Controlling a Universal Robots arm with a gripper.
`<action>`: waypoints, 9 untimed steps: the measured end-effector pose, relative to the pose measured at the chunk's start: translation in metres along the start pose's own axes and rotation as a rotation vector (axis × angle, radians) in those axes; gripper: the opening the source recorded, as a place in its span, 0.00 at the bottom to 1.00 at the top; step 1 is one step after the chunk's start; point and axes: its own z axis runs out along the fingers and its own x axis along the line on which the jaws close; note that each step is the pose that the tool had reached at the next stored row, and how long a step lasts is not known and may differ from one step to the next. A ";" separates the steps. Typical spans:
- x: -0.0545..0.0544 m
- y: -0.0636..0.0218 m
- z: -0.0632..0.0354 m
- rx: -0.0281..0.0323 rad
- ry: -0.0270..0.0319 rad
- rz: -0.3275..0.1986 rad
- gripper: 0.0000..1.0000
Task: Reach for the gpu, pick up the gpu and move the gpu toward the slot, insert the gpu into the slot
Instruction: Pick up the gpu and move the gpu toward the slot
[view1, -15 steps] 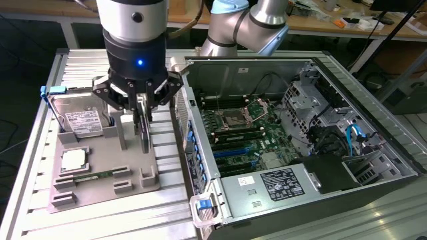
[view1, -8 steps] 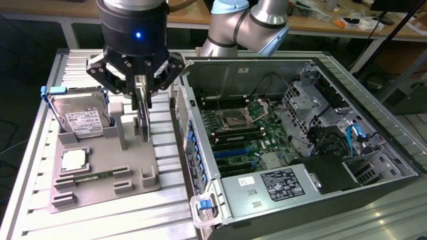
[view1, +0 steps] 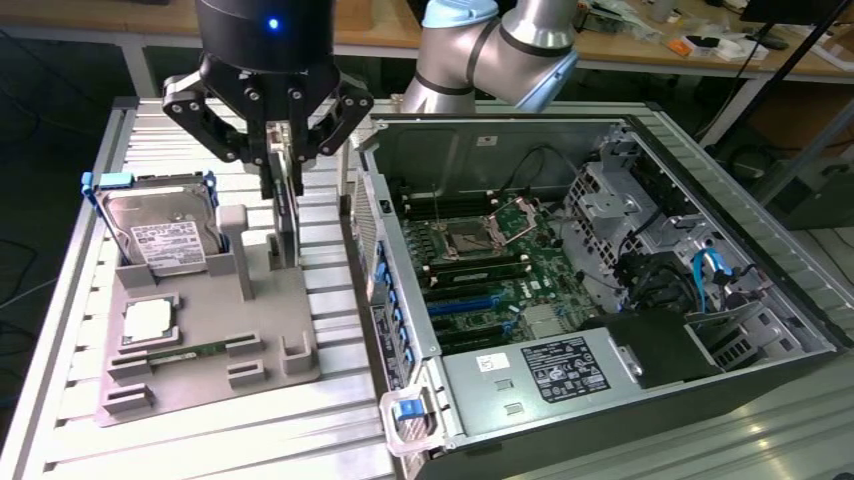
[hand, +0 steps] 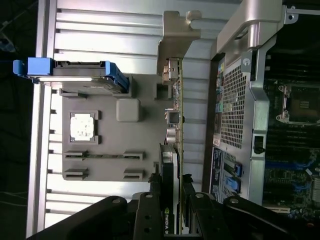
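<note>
Pose: my arm (view1: 494, 50) arches over the back of the open PC case (view1: 787, 300), wrist pointing straight down over the grey fixture tray (view1: 267, 320) on the slatted surface (view1: 80, 300).

Left to right, exterior view:
- Hard drive (view1: 160, 235) in its blue caddy, leaning in the tray's far-left holder. Processor chip (view1: 147, 318) lies flat and memory stick (view1: 187, 352) stands on edge nearer the camera.
- My gripper (view1: 280, 155) sits at the tray's right side, directly above the gpu (view1: 284, 215). The card stands on edge, upright, with its lower end in the tray's stand.
- Wrist view: gripper (hand: 171, 187) jaws narrow, one finger (hand: 155, 200) on each face of the gpu (hand: 170, 160), closed on it at the fan cooler. Green board edge runs away from me toward the stand.
- Case is just beside the tray, side panel off, motherboard exposed.
- The slot (view1: 470, 302) is the blue connector low on the board, well apart from the card, with the case wall between them.
</note>
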 end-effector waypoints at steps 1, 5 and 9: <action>0.000 0.0001 -0.0029 0.0000 0.0000 0.000 0.27; -0.001 0.0004 -0.0111 0.0000 -0.0001 0.001 0.27; -0.002 0.0009 -0.0225 0.0002 0.0000 0.002 0.27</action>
